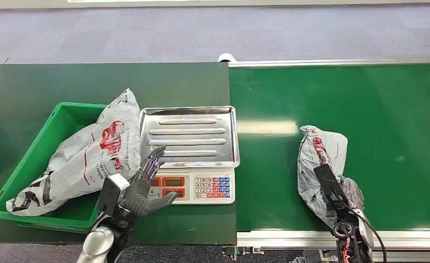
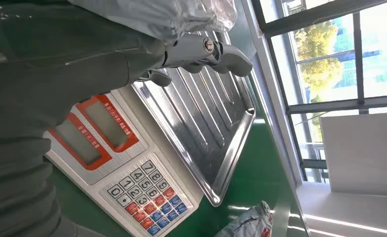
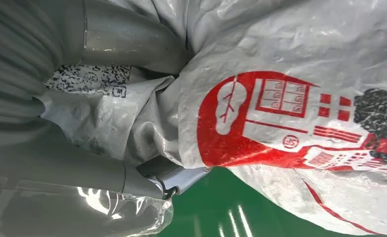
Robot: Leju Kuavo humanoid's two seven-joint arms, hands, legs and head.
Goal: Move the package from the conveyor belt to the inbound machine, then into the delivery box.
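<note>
Fingers (image 3: 132, 44) of the right hand (image 1: 341, 200) squeeze the grey package (image 1: 320, 164) on the green conveyor belt (image 1: 366, 109) — ready to lift it left to the scale tray (image 1: 188, 134). Left hand (image 1: 147, 183) waits, fingers apart.

Left robot hand (image 1: 147, 183) raised at near left, fingers spread apart and holding nothing, silver forearm below it, right robot hand (image 1: 339, 197) at near right, fingers closed around a grey package (image 1: 320, 159)

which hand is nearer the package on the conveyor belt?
Right. The right hand grips the package on the conveyor belt. The left hand is open over the scale's front edge, well away.
</note>
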